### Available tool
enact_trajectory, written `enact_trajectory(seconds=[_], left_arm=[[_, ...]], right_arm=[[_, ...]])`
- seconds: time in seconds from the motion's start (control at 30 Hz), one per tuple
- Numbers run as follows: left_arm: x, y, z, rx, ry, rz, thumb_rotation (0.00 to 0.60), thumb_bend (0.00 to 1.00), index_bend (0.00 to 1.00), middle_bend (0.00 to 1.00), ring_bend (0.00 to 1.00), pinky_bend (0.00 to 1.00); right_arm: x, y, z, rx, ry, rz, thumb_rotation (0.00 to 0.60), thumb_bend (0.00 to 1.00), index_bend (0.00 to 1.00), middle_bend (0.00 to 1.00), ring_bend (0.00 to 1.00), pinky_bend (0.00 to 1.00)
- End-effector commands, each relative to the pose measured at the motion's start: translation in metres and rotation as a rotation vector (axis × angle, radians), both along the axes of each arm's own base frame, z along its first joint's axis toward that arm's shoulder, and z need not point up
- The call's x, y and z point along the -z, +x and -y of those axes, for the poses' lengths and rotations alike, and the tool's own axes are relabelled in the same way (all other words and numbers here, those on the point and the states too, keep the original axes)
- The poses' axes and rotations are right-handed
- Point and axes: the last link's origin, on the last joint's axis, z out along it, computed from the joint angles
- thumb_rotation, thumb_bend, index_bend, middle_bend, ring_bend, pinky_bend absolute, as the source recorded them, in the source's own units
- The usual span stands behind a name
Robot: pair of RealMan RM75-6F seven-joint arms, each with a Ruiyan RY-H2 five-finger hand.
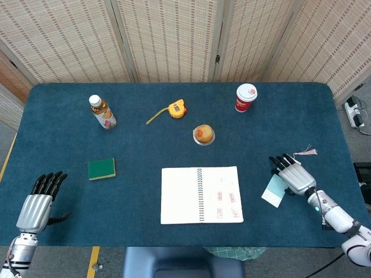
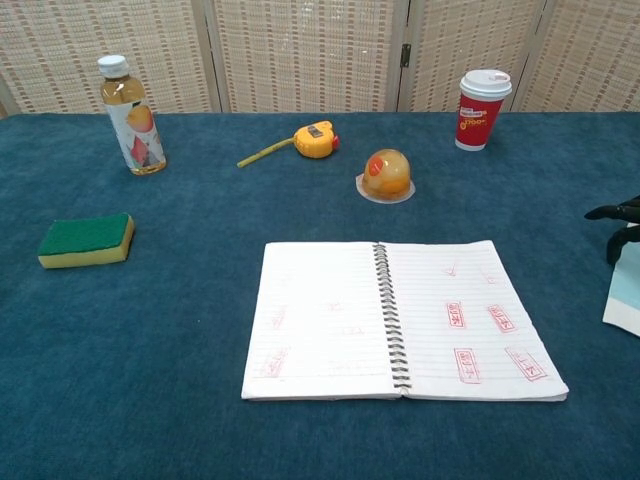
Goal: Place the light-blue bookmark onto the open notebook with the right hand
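The light-blue bookmark [image 1: 273, 191] lies flat on the blue tablecloth, right of the open notebook [image 1: 200, 194] and apart from it. Its pink tassel [image 1: 305, 153] trails toward the far right. My right hand [image 1: 293, 176] lies palm down over the bookmark's far end, fingers stretched out and holding nothing. In the chest view only dark fingertips [image 2: 620, 213] show at the right edge, above the bookmark [image 2: 625, 292]; the notebook [image 2: 400, 320] lies in the middle. My left hand [image 1: 37, 206] hovers open at the near left corner.
A green sponge [image 1: 101, 169] lies left of the notebook. Further back stand a tea bottle [image 1: 102, 112], a yellow tape measure [image 1: 175, 109], an orange jelly cup [image 1: 203, 134] and a red paper cup [image 1: 246, 98]. The table edge [image 1: 342, 124] runs close to my right hand.
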Motion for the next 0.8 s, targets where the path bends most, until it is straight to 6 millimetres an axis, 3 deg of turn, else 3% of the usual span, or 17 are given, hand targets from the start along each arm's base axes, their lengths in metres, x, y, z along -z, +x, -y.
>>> enact_trajectory(seconds=[0.03,0.8], left_arm=[[0.0004,-0.0002,-0.0003,-0.001,-0.002,-0.002,0.600,0.13,0.12,0.09,0.02,0.06],[0.0042,0.0002,-0.0015,0.002,-0.011,-0.009,0.600,0.13,0.12,0.09,0.02,0.06]], right_arm=[[-0.0004,0.0000,0.0001,0.002,0.000,0.003,0.600,0.25,0.31,0.00,0.00,0.00],[-0.0075,-0.0074,-0.0053,0.014,-0.007,-0.008,0.600,0.25,0.29,0.00,0.00,0.00]])
